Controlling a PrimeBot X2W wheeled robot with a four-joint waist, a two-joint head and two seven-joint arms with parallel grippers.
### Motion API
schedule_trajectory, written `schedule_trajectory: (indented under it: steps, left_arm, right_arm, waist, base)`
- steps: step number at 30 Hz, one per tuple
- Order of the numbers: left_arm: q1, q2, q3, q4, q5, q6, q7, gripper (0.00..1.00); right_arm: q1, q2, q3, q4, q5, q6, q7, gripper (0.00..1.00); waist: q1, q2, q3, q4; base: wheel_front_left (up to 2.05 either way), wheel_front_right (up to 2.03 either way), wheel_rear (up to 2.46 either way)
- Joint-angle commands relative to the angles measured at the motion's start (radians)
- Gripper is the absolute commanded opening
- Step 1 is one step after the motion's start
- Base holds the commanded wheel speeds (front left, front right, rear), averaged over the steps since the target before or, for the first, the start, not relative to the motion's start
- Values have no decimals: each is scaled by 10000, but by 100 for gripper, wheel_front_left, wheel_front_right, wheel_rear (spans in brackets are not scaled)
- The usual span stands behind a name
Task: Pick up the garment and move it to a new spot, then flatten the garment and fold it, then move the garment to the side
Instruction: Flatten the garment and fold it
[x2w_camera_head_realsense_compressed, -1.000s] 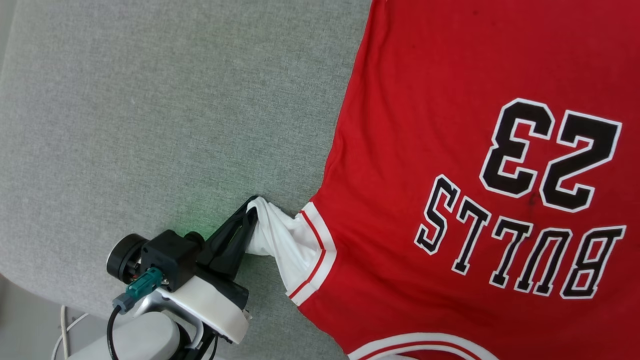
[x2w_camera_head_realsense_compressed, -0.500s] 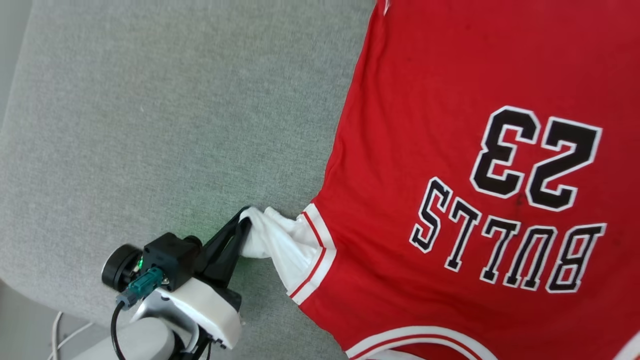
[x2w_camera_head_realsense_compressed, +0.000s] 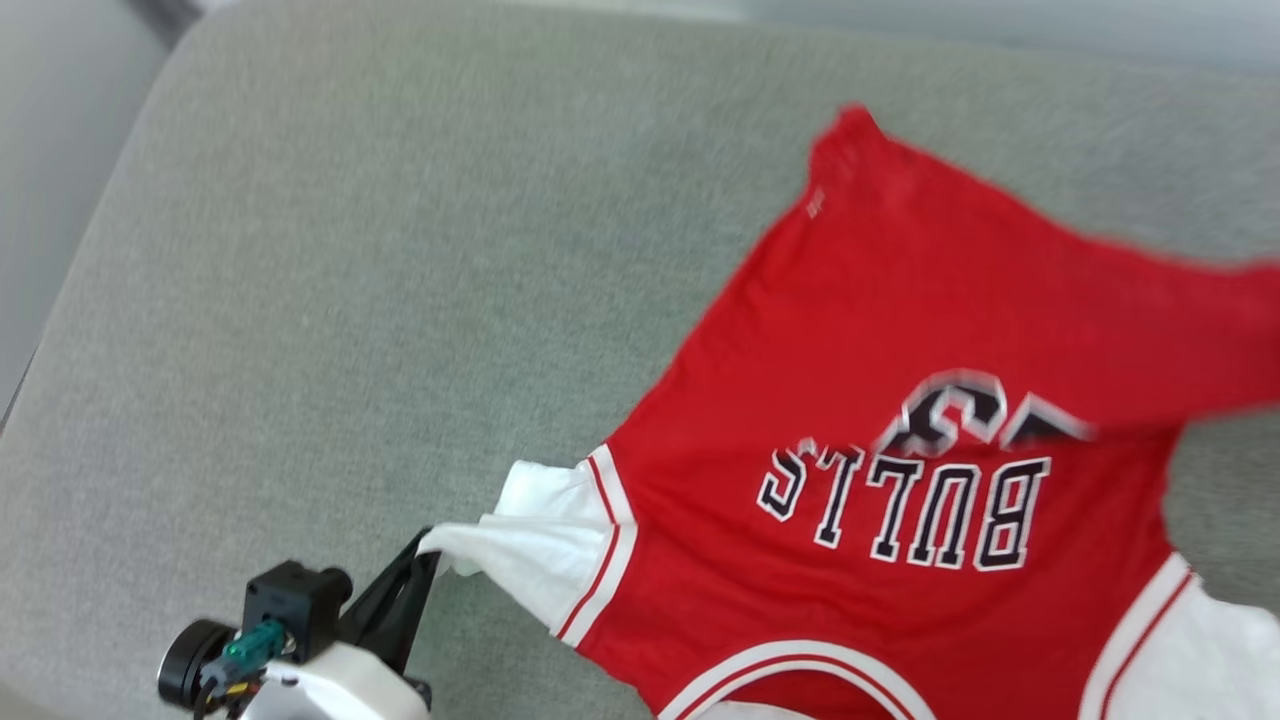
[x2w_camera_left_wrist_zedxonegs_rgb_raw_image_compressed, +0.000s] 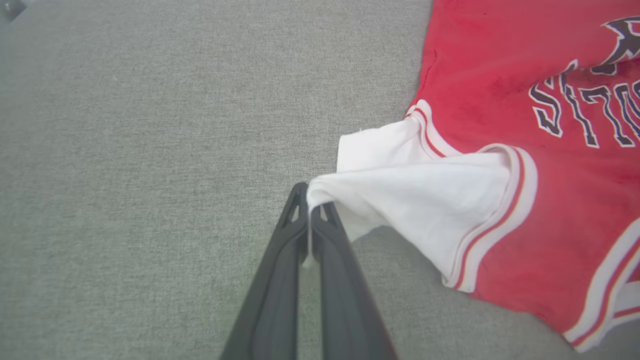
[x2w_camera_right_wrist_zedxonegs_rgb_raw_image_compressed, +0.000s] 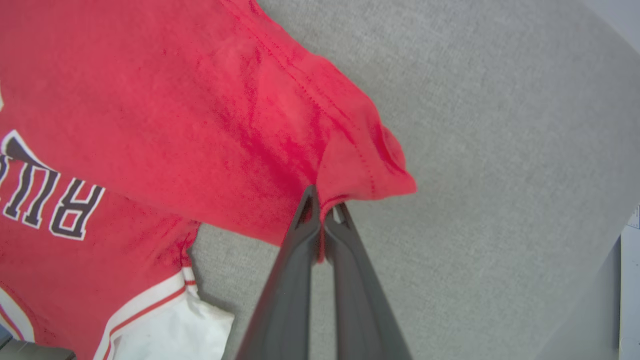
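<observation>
The garment (x2w_camera_head_realsense_compressed: 900, 330), a red jersey T-shirt with "BULLS" print, lies print-up on the grey cushion (x2w_camera_head_realsense_compressed: 350, 250). My left gripper (x2w_camera_head_realsense_compressed: 428, 545) at the lower left is shut on the tip of its white sleeve (x2w_camera_head_realsense_compressed: 540, 560), which stretches taut from the fingertips. In the left wrist view the gripper (x2w_camera_left_wrist_zedxonegs_rgb_raw_image_compressed: 310, 197) pinches the sleeve (x2w_camera_left_wrist_zedxonegs_rgb_raw_image_compressed: 415, 185) between closed fingers. In the right wrist view my right gripper (x2w_camera_right_wrist_zedxonegs_rgb_raw_image_compressed: 324, 197) is shut on a red hem corner (x2w_camera_right_wrist_zedxonegs_rgb_raw_image_compressed: 370, 165) of the garment (x2w_camera_right_wrist_zedxonegs_rgb_raw_image_compressed: 175, 85), lifted off the cushion. The number on the print is partly hidden by blurred red cloth.
The grey cushion's rounded left edge (x2w_camera_head_realsense_compressed: 70, 300) drops off at the left of the head view. Bare cushion (x2w_camera_left_wrist_zedxonegs_rgb_raw_image_compressed: 125, 150) spreads left of the garment. The cushion's edge (x2w_camera_right_wrist_zedxonegs_rgb_raw_image_compressed: 612, 260) shows at the right of the right wrist view.
The head camera has shifted, so part of the hem side is in the picture. The right gripper has shut on the red hem corner and raised it. The left gripper keeps hold of the sleeve.
</observation>
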Motion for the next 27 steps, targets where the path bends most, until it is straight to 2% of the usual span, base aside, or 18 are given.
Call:
schedule_trajectory:
  steps: [1, 6, 7, 9, 14, 18, 19, 20, 27]
  left_arm:
    - [302, 105, 91, 22, -64, 75, 25, 0]
    - [807, 289, 180, 45, -205, 78, 25, 0]
    - [807, 289, 180, 45, -205, 78, 25, 0]
    - [1034, 415, 224, 54, -249, 91, 25, 0]
    - [1097, 430, 297, 58, -234, 83, 25, 0]
    - [1079, 358, 305, 76, -215, 62, 28, 0]
    - [1055, 339, 290, 82, -211, 50, 42, 0]
    - [1024, 323, 278, 84, -212, 42, 36, 0]
    - [888, 285, 189, 66, -125, 66, 143, 0]
  right_arm:
    - [1046, -422, 13, -392, 339, -5, -206, 0]
    - [3911, -1297, -326, -1250, 1069, -5, -885, 0]
    - [3911, -1297, -326, -1250, 1069, -5, -885, 0]
    - [6155, -1427, -833, -1412, 1372, -5, -1576, 0]
    - [8352, -906, -1461, -1182, 1583, -5, -2345, 0]
    - [9036, -380, -1722, -1088, 1473, -5, -2904, 0]
    - [9067, -266, -1766, -1108, 1428, -5, -3011, 24]
    - [9019, -226, -1805, -1202, 1354, -4, -3094, 100]
    - [7617, -684, -2659, -2511, 1254, -4, -3429, 100]
  waist:
    - [0, 0, -841, -492]
    - [0, 0, -1310, -731]
    - [0, 0, -1310, -731]
    - [0, 0, -1416, -855]
    - [0, 0, -1340, -910]
    - [0, 0, -1254, -971]
    - [0, 0, -1248, -984]
    - [0, 0, -1247, -995]
    - [0, 0, -1283, -963]
  base:
    - [0, 0, 0]
    - [0, 0, 0]
    - [0, 0, 0]
    - [0, 0, 0]
    - [0, 0, 0]
    - [0, 0, 0]
    - [0, 0, 0]
    - [0, 0, 0]
    - [0, 0, 0]
